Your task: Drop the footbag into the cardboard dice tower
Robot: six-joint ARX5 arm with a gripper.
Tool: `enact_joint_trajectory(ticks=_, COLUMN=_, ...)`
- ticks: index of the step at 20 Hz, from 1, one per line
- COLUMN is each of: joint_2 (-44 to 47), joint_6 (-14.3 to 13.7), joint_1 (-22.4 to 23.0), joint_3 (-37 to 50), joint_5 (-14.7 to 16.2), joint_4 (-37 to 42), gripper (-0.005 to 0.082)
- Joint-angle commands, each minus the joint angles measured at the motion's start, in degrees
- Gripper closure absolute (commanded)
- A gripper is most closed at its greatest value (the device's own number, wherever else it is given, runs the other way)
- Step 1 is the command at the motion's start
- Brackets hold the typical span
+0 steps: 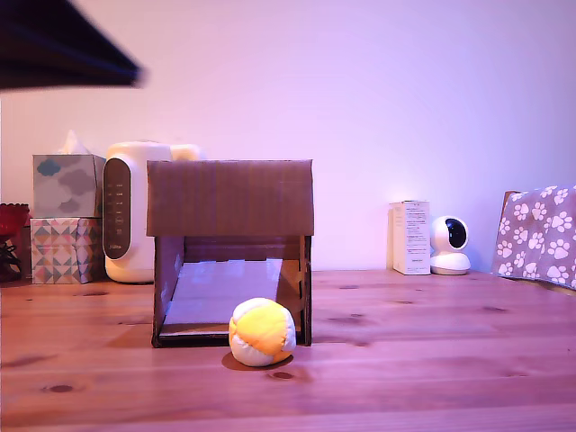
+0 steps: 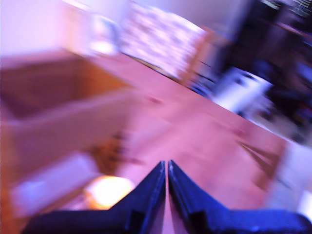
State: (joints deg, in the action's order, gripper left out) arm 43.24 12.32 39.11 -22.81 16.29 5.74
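Gripper (image 2: pixel 167 168): jaws pressed together, nothing between them, wrist view blurred | Footbag (image 1: pixel 262 332): on the wooden table (image 1: pixel 432 360) below the gripper, just outside the front opening of the cardboard dice tower (image 1: pixel 230 200) | Beyond the tower: white appliance (image 1: pixel 126 216), stacked tissue boxes (image 1: pixel 65 219), small white camera (image 1: pixel 448 245).

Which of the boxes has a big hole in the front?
The brown cardboard dice tower in the middle. Its lower front is open, showing a pale ramp, with the footbag before it. The two patterned tissue boxes at the exterior view's left look closed in front.
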Motion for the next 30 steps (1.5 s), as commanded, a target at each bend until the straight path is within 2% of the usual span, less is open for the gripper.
enact_joint_trajectory(ticks=1, joint_2=2.29, joint_6=0.33, joint_1=2.1, joint_3=0.81, joint_5=-0.81, joint_4=0.76, gripper=0.0788)
enact_joint_trajectory(ticks=4, joint_2=6.4, joint_6=0.92, joint_1=5.86, joint_3=0.81, joint_5=-4.33, joint_4=-0.44, gripper=0.0788)
enact_joint_trajectory(ticks=5, joint_2=7.67, joint_6=1.77, joint_1=6.54, joint_3=0.81, joint_5=-6.62, joint_4=-0.68, gripper=0.0788)
enact_joint_trajectory(ticks=7, joint_2=10.05, joint_6=1.86, joint_1=7.04, joint_3=0.81, joint_5=-8.98, joint_4=-0.96, gripper=0.0788)
enact_joint_trajectory(ticks=10, joint_2=13.09, joint_6=1.84, joint_1=7.04, joint_3=0.81, joint_5=-8.81, joint_4=-0.72, gripper=0.0775)
enact_joint_trajectory(ticks=11, joint_2=13.9, joint_6=1.86, joint_1=7.04, joint_3=0.81, joint_5=-8.76, joint_4=-0.37, gripper=0.0727)
enact_joint_trajectory(ticks=12, joint_2=14.69, joint_6=1.86, joint_1=7.04, joint_3=0.81, joint_5=-8.39, joint_4=0.24, gripper=0.0567)
enact_joint_trajectory(ticks=13, joint_2=15.54, joint_6=2.34, joint_1=7.04, joint_3=0.81, joint_5=-8.44, joint_4=1.33, gripper=0.0308)
enact_joint_trajectory(ticks=14, joint_2=16.76, joint_6=2.67, joint_1=7.04, joint_3=0.81, joint_5=-8.72, joint_4=3.13, gripper=0.0003)
enact_joint_trajectory(ticks=15, joint_2=18.03, joint_6=2.69, joint_1=7.04, joint_3=0.7, joint_5=-8.9, joint_4=3.93, gripper=0.0013)
enact_joint_trajectory(ticks=16, joint_2=19.37, joint_6=2.69, joint_1=7.04, joint_3=0.68, joint_5=-9.27, joint_4=5.55, gripper=0.0062)
enact_joint_trajectory(ticks=21, joint_2=26.05, joint_6=2.23, joint_1=7.04, joint_3=0.57, joint_5=-10.88, joint_4=14.36, gripper=0.0062)
enact_joint_trajectory(ticks=23, joint_2=28.81, joint_6=2.21, joint_1=7.02, joint_3=0.55, joint_5=-13.88, joint_4=17.11, gripper=0.0062)
enact_joint_trajectory(ticks=27, joint_2=36.13, joint_6=-0.17, joint_1=7.02, joint_3=0.28, joint_5=-18.75, joint_4=25.07, gripper=0.0062)
enact_joint_trajectory(ticks=30, joint_2=42.18, joint_6=-0.79, joint_1=6.67, joint_3=-0.37, joint_5=-19.8, joint_4=30.73, gripper=0.0062)
